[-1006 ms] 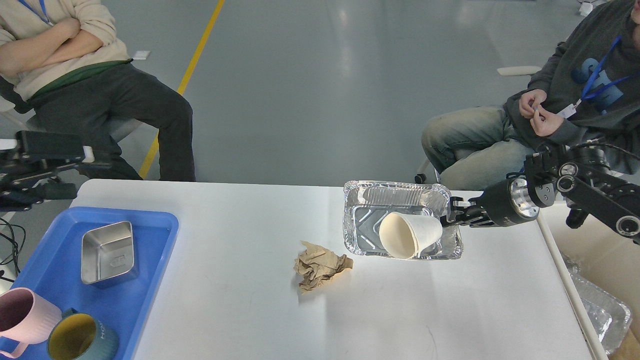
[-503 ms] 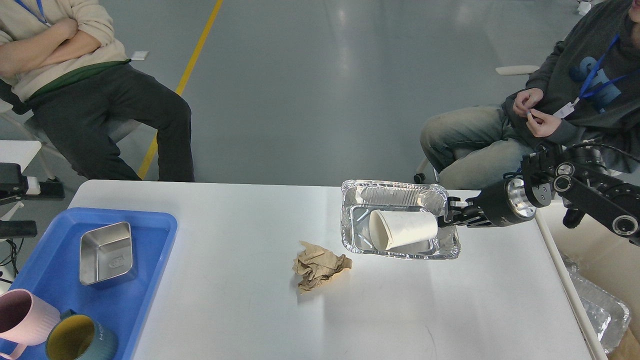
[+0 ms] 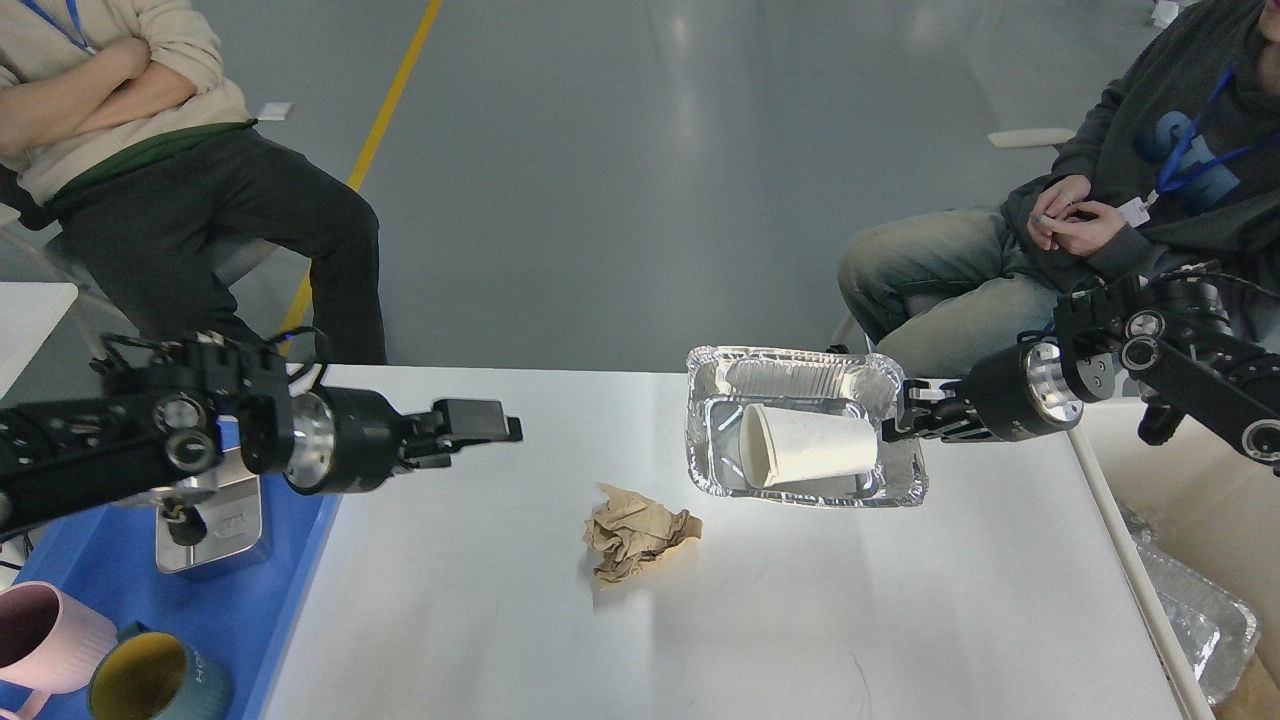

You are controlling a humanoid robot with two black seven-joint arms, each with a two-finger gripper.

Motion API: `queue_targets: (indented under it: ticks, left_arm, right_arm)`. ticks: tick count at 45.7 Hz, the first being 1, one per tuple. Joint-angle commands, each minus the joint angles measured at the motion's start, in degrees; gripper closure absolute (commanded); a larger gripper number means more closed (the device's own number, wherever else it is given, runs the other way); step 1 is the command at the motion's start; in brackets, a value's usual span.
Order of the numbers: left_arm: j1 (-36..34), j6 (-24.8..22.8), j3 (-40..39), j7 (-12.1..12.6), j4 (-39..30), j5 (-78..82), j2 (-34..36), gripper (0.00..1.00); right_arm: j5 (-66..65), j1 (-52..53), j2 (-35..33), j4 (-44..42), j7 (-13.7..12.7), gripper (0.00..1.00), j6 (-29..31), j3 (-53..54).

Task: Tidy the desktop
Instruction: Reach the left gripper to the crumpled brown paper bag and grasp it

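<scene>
The white desktop (image 3: 800, 620) fills the lower view. A crumpled brown paper (image 3: 635, 535) lies near its middle. A foil tray (image 3: 800, 375) is at the back right, with a white paper cup (image 3: 810, 445) lying on its side inside. My right gripper (image 3: 903, 422) is shut on the foil tray's right rim and holds it slightly tilted. My left gripper (image 3: 490, 428) reaches in from the left, above the desktop, well left of the paper and empty. Its fingers are too dark and overlapped to tell whether they are open.
A blue plastic tray (image 3: 290, 560) at the front left holds a steel box (image 3: 215, 525), a pink mug (image 3: 40, 640) and a green mug (image 3: 150, 685). A beige bin (image 3: 1180, 480) with foil trays (image 3: 1200, 620) stands off the right edge. Two people sit beyond the far edge.
My left arm has swung in from the left edge over the blue tray and desktop. The foil tray has moved slightly up and back with my right gripper, and the cup has rolled inside it.
</scene>
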Motion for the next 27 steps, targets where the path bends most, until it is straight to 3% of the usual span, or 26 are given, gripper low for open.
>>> queue_targets:
  ticks: [1,27]
  left_arm:
    - [5.1,1.5,0.1,2.5,4.8,7.0,-9.5,0.04]
    - [10.4,3.7,0.0,2.9,22.8,18.6,-27.9,0.04]
  right_arm:
    - [0.0,-0.2,-0.8,0.4,0.0,1.0,0.0,0.0]
    - [0.1,-0.3,-1.4,0.6,0.0,1.0,-0.1,0.3]
